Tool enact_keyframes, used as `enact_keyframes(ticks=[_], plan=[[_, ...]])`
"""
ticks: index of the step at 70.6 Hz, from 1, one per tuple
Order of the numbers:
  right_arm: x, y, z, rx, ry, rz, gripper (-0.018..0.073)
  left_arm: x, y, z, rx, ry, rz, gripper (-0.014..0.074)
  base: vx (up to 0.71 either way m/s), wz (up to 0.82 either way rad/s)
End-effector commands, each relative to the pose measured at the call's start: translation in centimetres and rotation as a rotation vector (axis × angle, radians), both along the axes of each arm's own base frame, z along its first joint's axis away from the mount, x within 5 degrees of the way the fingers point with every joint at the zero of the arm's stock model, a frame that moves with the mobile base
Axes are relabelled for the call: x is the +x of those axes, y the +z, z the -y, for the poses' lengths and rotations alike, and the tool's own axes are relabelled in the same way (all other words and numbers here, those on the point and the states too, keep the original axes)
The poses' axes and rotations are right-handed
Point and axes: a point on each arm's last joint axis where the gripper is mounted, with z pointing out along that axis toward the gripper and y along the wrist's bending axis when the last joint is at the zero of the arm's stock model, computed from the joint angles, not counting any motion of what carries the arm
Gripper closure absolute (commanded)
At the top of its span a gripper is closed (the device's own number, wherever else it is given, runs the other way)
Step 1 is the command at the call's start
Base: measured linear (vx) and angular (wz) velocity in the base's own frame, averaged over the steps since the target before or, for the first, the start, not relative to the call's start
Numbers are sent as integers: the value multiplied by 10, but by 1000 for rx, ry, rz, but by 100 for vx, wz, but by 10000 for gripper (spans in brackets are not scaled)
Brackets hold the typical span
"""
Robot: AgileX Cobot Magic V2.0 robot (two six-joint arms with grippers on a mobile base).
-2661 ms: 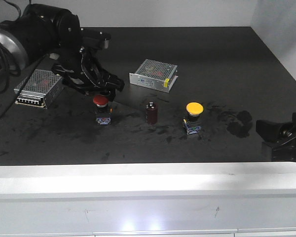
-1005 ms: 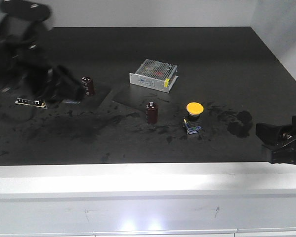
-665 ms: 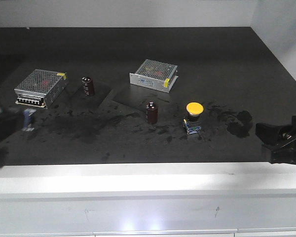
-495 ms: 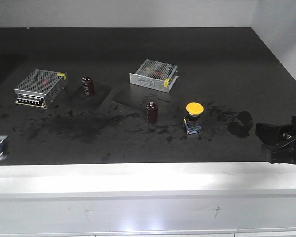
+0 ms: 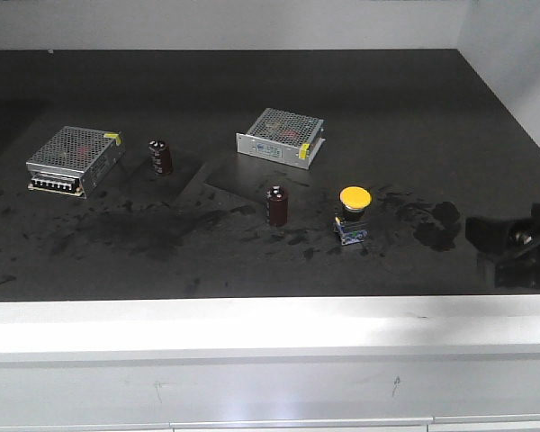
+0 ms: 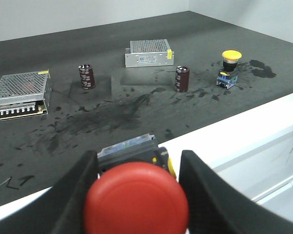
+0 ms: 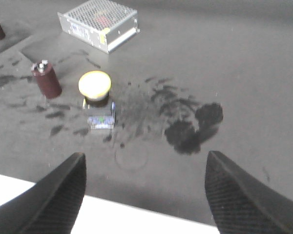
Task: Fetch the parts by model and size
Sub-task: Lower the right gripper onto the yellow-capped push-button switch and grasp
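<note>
Dark, smudged surface (image 5: pixel 387 117) below pale wall (image 5: pixel 252 22). Left hand (image 6: pixel 136 190) clamped on red switch (image 6: pixel 136 202), off the front edge, well left of yellow switch (image 5: pixel 354 214). Right hand (image 7: pixel 146 187) spread wide, near and right of yellow switch.

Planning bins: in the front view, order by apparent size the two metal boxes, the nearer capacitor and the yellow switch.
Largest: left metal box and middle metal box, alike.
Then: yellow switch.
Smallest: nearer capacitor, only slightly.

Smudged black table (image 5: pixel 387 108), red-capped switch (image 6: pixel 136 195), yellow-capped switch (image 5: pixel 353 214)
</note>
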Motion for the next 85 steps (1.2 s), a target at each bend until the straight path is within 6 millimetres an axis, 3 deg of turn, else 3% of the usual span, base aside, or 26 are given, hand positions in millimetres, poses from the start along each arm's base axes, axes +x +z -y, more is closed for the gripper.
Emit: enact_keyframes(ticks=[1,22,44,64,85], plan=[[13,27,-3,1,13,77,60,1,14,1,-45,-7,84,603,0,0],[73,53,-26,32,116,-61,60,1,14,1,-45,-7,84,603,0,0],[141,56,-71,-38,186,-259,57,1,14,1,-45,-7,84,603,0,0],[187,40,-81,-97,151,-427,24,1,14,1,-45,-7,84,603,0,0],[208,2,-88,-116,141,-548,19,1,14,1,-45,-7,84,603,0,0]])
